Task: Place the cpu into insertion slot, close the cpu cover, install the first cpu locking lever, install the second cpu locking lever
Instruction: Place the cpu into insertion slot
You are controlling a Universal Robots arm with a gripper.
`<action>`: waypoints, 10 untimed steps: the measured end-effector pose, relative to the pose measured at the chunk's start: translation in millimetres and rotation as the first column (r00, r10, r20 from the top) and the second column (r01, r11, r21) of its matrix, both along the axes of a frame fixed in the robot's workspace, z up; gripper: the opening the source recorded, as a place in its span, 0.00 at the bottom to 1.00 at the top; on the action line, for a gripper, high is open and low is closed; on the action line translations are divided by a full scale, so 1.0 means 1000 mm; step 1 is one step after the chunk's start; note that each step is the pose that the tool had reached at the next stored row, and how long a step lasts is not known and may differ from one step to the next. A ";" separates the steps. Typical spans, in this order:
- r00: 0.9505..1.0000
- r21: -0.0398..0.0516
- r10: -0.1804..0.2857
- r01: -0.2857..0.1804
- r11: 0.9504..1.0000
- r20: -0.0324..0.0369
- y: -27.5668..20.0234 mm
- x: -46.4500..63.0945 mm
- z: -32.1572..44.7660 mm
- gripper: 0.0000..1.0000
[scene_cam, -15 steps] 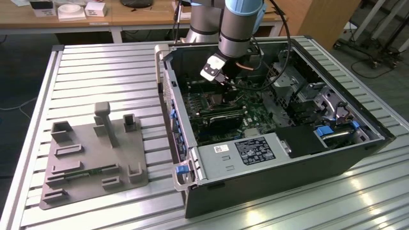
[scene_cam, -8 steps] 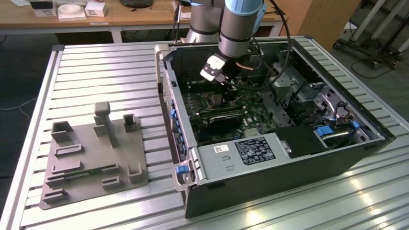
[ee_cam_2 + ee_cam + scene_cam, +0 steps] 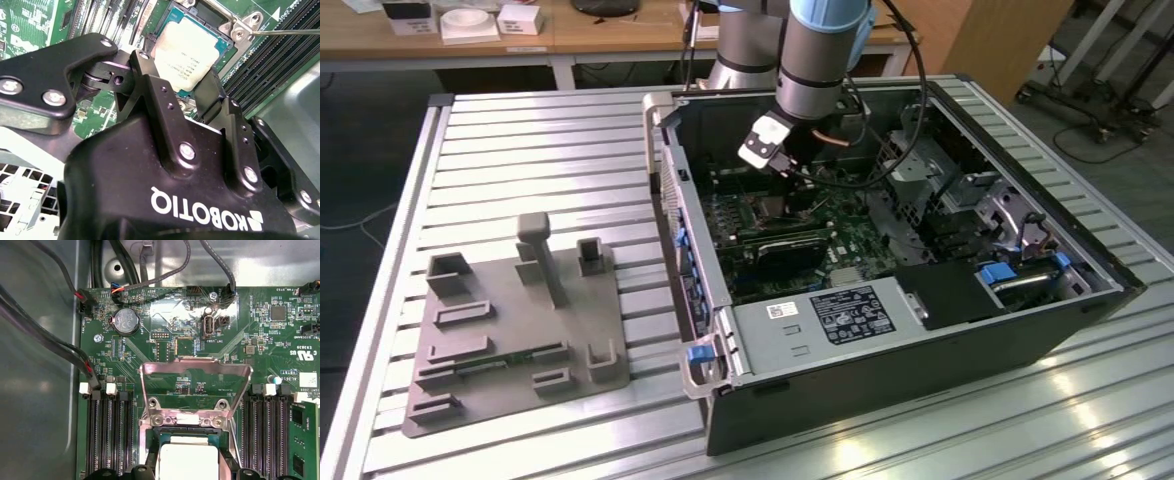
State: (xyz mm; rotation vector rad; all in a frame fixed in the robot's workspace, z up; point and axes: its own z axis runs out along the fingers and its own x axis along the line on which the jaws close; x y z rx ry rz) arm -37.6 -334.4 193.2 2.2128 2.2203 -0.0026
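Jaws pinch the cpu [image 3: 192, 47] by opposite edges, low over the slot [image 3: 187, 434], beside the raised cover [image 3: 195, 366]. Light, stiff and likely fragile underneath, it wants a gentle grip on its edges only.

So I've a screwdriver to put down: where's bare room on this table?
Bare table slats beyond the grey fixture plate, at the exterior view's left of the computer case. Crowded inside the case around the tool.
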 end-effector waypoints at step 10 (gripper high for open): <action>1.000 0.000 0.000 0.000 1.000 0.000 0.0006 0.000 0.0000 0.54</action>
